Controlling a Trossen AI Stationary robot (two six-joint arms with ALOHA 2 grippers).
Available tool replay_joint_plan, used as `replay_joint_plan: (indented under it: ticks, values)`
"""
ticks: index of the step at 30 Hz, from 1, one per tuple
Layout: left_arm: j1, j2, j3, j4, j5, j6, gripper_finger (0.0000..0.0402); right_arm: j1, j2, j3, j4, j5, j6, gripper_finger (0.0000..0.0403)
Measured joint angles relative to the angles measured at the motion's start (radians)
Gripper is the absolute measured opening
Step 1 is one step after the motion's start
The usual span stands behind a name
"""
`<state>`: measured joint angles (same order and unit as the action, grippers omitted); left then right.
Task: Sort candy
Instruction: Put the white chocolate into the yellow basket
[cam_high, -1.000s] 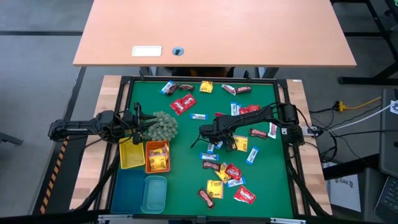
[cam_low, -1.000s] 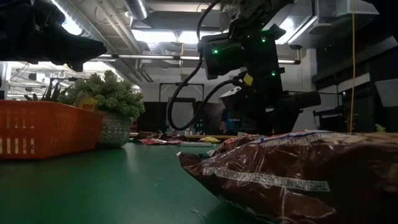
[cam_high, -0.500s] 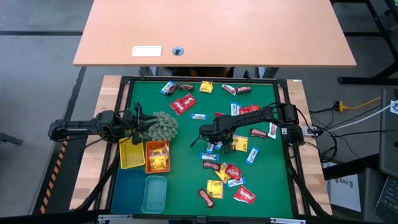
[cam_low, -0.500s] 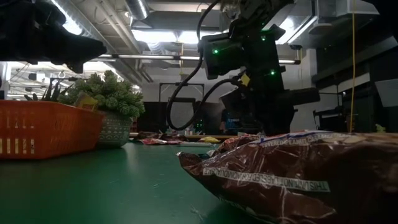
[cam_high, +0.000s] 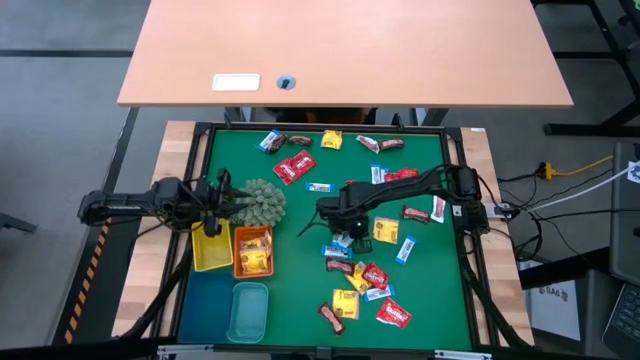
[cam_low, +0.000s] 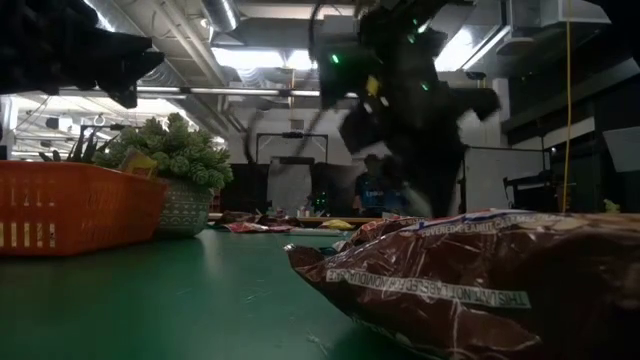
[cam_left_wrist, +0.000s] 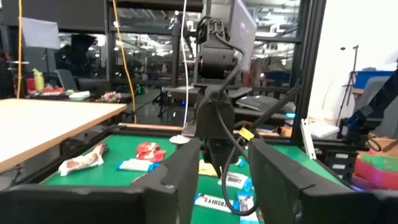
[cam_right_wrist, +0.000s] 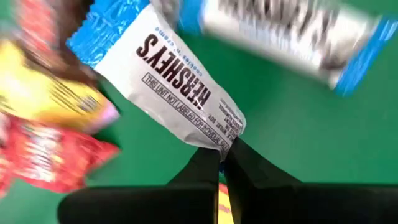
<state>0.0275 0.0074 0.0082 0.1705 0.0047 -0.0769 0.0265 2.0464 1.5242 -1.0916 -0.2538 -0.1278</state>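
Wrapped candy lies scattered over the green mat (cam_high: 300, 260): a far row (cam_high: 300, 142), a middle group (cam_high: 385, 230) and a near cluster (cam_high: 360, 290). My right gripper (cam_right_wrist: 222, 154) points down over the middle group (cam_high: 340, 238), shut on a blue-white wrapped bar (cam_right_wrist: 180, 87). A second blue-white bar (cam_right_wrist: 280, 31), a yellow packet (cam_right_wrist: 50, 93) and a red packet (cam_right_wrist: 50, 155) lie beside it. My left gripper (cam_left_wrist: 224, 180) stands open with nothing between its fingers, above the yellow tray (cam_high: 212, 250) beside the spiky plant (cam_high: 262, 203). My right gripper pinches the blue-white bar's crimped end (cam_right_wrist: 225, 142) between its two fingertips, coming from above and pointing down. Only that end edge sits between the fingers. The rest of the bar stretches away over the mat; I cannot tell whether it is lifted clear.
An orange tray (cam_high: 253, 252) holding candy stands beside the yellow one, with a blue tray (cam_high: 205, 305) and a teal tray (cam_high: 248, 310) nearer. A dark brown bar (cam_low: 470, 270) lies close to the low camera. Bare mat lies between the trays and the candy.
My right arm has turned at the wrist above the middle group of candy and shows blurred in motion in the low view.
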Motion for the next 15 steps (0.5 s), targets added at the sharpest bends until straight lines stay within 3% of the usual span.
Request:
replay_joint_plan:
  ticks: [7, 15]
  values:
    - [-0.027, 0.0, 0.0, 0.032, 0.002, 0.011, 0.0189, -0.001, -0.001, 0.175, 0.039, -0.003, 0.0, 0.0005]
    - [-0.076, 0.0, 0.0, 0.035, 0.01, 0.187, 0.0188, -0.001, -0.002, 0.286, 0.21, -0.002, 0.108, 0.0014]
